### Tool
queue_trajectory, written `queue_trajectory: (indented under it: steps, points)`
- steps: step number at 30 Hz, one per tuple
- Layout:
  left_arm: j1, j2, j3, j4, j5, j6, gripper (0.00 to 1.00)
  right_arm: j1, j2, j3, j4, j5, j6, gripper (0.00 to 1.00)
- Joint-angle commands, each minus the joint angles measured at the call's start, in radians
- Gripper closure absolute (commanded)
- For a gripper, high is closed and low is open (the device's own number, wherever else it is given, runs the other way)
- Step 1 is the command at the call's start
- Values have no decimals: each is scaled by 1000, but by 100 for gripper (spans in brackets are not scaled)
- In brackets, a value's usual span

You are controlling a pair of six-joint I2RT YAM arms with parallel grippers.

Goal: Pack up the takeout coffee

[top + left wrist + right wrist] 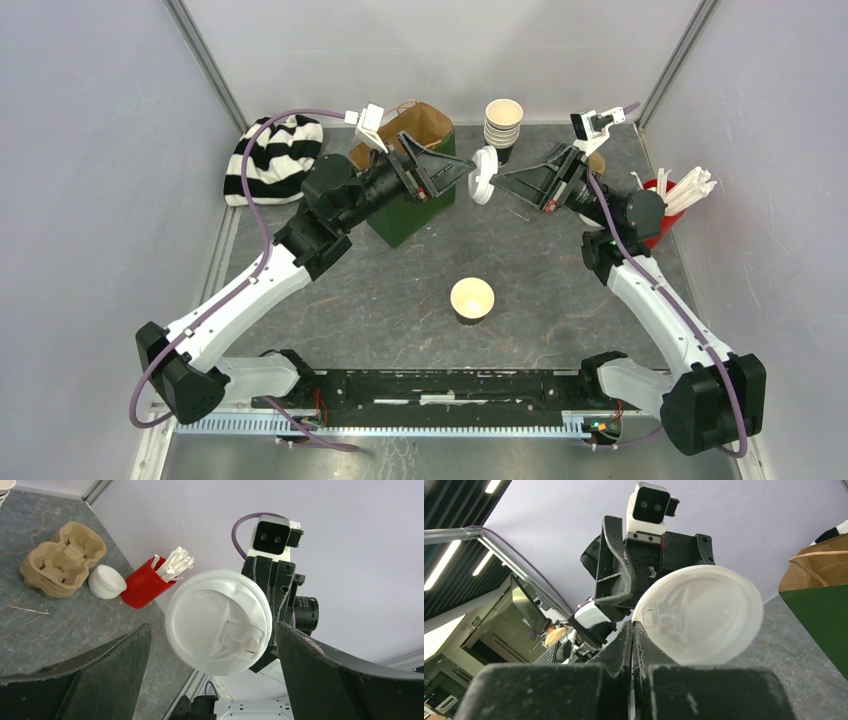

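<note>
Right gripper (500,178) clamped on white lid (484,176) rim, left gripper (460,177) gaping opposite, both arms stretched inward

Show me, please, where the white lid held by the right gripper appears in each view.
Top external: lid upper centre, between open left gripper and shut right gripper.
Left wrist: lid mid-frame, top face showing.
Right wrist: lid right of centre, rim pinched.
Shared landmark: the left gripper, seen in all three.

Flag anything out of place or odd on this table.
A thin stick, likely a stirrer, lies loose on the table, apart from the red cup holding the others. Nothing looks spilled or damaged.
</note>
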Motion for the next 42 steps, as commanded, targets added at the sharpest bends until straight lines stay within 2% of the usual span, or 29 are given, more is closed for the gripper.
queue_trajectory:
  steps: [1, 8, 28, 42]
  points:
    - [-4, -11, 26, 60, 35, -33, 0, 4, -11, 21, 67, 15, -3, 100]
    - [-3, 47, 91, 28, 134, -32, 0, 3, -10, 2, 118, 25, 28, 100]
    - [10, 49, 88, 45, 241, -63, 0, 5, -14, -26, 191, 16, 75, 100]
    - [17, 62, 98, 52, 275, -71, 0, 15, -12, -46, 170, -1, 59, 100]
